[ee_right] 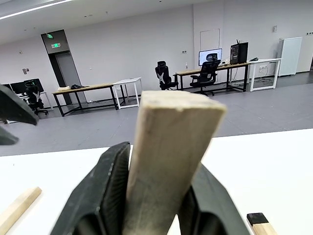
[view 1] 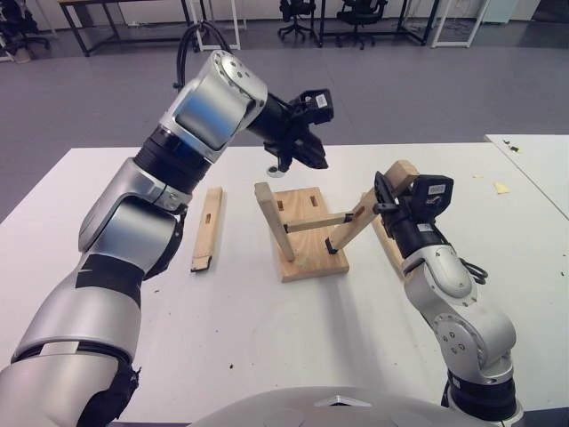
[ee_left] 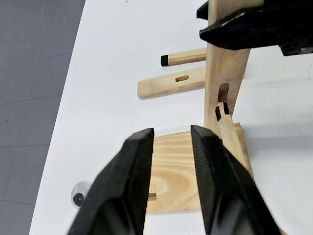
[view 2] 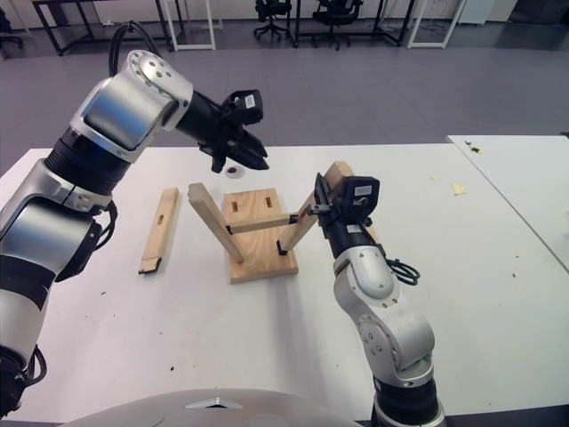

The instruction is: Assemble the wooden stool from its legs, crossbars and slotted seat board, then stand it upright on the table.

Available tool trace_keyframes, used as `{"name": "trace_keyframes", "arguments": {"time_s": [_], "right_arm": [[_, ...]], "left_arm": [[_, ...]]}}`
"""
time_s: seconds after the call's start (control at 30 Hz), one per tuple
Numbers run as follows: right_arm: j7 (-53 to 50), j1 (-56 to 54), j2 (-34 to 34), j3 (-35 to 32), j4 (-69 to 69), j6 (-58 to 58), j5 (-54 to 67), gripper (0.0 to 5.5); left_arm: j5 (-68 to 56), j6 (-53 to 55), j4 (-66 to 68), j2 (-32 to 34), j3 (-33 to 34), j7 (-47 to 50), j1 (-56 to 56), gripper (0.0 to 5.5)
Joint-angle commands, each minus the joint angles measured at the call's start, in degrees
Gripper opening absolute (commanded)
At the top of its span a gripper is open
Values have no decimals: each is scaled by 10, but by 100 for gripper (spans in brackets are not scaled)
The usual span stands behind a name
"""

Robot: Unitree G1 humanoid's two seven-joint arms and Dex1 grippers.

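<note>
The slotted seat board (view 1: 313, 253) lies flat mid-table. Over it hangs an unfinished H-shaped frame: one leg (view 1: 274, 221) leans with its foot on the board, and a crossbar (view 1: 316, 222) reaches from it toward a second leg (view 1: 366, 212), its end still out of that leg's slot. My right gripper (view 1: 384, 197) is shut on that second leg's upper part (ee_right: 168, 147). A little behind the board, my left gripper (view 1: 313, 158) hovers above it, open, with nothing between its fingers (ee_left: 139, 166). A loose slotted leg (view 1: 207, 229) lies to the board's left. Another wooden piece (view 1: 388, 247) lies to its right, partly hidden by my right arm.
A small round object (view 1: 271, 169) sits on the table behind the board. A second white table (view 1: 533, 160) stands to the right with a few scraps on it. The table's front and far left offer free room.
</note>
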Motion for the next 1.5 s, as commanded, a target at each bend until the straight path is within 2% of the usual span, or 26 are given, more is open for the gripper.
{"name": "trace_keyframes", "arguments": {"time_s": [0.03,0.13,0.3,0.5,0.6,0.67,0.73,0.83,0.93,1.23,1.5], "right_arm": [[-4,64,-6,25,63,72,-43,122],[-1,73,-1,27,54,67,-50,122],[-2,78,7,27,51,68,-64,122],[-2,87,40,24,39,72,-66,122],[5,92,42,25,29,74,-75,122],[11,87,28,38,15,83,-86,122],[17,81,18,51,6,90,-94,122],[20,76,14,70,0,93,-106,122],[21,73,14,87,-1,94,-117,122],[26,75,31,78,5,108,-131,121],[73,69,47,5,32,103,-86,121]], "left_arm": [[-28,114,-119,-9,54,61,24,138],[-38,262,-301,-51,111,173,109,138],[-50,371,-418,-115,147,287,137,138],[-70,409,-495,-154,191,363,159,138],[-86,422,-514,-169,193,396,227,138],[-95,407,-527,-143,151,406,283,138],[-87,336,-518,-85,96,399,303,138],[-67,237,-481,-21,39,374,295,138],[-60,174,-441,6,-1,355,283,138],[-52,120,-394,27,-38,325,286,138],[-40,92,-398,55,-67,312,328,138]]}}
